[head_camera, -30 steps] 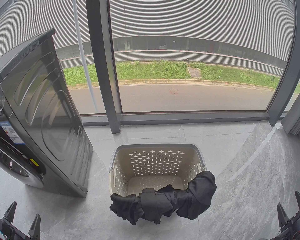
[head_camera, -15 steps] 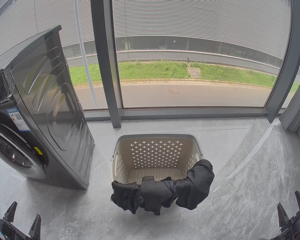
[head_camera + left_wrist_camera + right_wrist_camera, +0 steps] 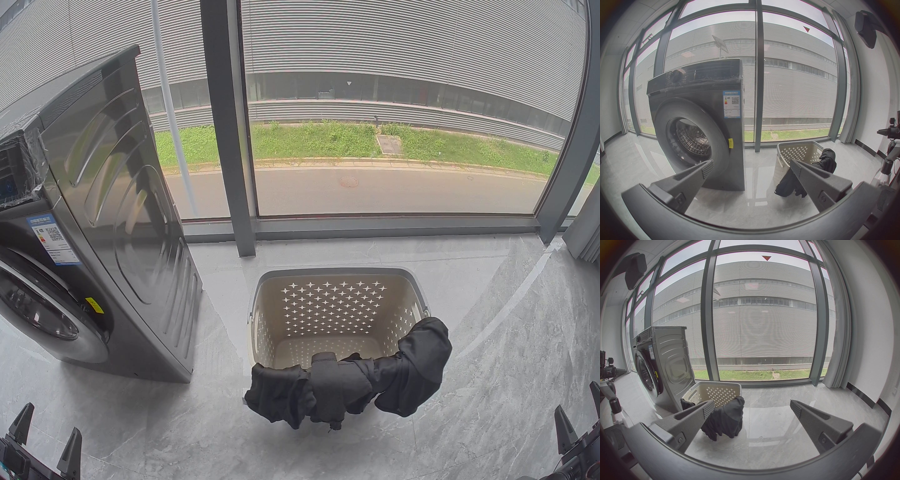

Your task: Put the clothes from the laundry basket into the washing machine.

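Observation:
A cream laundry basket [image 3: 337, 306] stands on the grey floor before the window. Dark clothes [image 3: 350, 384] hang over its near rim and right corner; they also show as dark clothes [image 3: 825, 157] and dark clothes [image 3: 725, 419]. The dark washing machine [image 3: 119, 206] stands to the basket's left, its round door opening [image 3: 690, 140] showing the drum. My left gripper [image 3: 44, 437] sits low at the near left, open and holding nothing. My right gripper [image 3: 578, 415] sits low at the near right, also open. Both are well short of the basket.
A floor-to-ceiling window with a dark post [image 3: 228, 125] runs behind the basket. A curtain [image 3: 584, 234] hangs at the far right. Bare marble floor [image 3: 512, 350] lies right of the basket and between it and my grippers.
The whole head view has shifted: basket and washing machine now sit further right in the picture and more of the machine's front shows, so the camera moved. Both grippers moved along with it.

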`<state>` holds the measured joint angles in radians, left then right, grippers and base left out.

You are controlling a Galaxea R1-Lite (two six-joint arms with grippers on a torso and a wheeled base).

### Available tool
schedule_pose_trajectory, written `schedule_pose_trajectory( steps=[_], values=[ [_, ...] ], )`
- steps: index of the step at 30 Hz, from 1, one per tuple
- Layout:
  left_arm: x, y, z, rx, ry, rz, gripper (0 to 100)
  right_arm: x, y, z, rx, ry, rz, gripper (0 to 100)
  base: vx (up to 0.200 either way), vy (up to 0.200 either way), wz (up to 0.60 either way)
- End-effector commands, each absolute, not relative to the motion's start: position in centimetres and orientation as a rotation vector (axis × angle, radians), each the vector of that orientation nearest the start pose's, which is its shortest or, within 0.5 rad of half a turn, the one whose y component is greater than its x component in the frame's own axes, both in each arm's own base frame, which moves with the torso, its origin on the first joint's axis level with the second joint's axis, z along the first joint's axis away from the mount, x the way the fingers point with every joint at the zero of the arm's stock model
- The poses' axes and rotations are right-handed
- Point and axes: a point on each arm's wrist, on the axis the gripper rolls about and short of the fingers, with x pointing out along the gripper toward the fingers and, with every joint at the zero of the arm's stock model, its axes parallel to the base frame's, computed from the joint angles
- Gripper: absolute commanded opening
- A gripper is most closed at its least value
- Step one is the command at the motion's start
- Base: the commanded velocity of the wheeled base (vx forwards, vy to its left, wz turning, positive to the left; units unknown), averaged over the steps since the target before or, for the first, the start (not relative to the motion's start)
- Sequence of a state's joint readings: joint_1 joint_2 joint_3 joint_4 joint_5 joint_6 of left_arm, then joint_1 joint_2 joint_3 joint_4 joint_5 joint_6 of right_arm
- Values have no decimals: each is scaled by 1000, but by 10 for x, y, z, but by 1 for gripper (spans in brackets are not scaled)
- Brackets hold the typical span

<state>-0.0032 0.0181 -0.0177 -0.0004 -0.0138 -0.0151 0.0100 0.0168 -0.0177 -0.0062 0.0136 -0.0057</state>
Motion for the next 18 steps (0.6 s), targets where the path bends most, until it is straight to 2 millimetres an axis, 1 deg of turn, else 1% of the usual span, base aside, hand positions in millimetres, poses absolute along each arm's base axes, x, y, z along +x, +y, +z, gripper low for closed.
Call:
schedule_pose_trajectory(
  steps=[1,18],
  values=[
    [-23,0,76,-14,-1,-17,100,-22,0,76,-6,1,25,100,0,200,0],
    [-23,0,76,-14,-1,-17,100,-22,0,76,-6,1,25,100,0,200,0]
  ],
)
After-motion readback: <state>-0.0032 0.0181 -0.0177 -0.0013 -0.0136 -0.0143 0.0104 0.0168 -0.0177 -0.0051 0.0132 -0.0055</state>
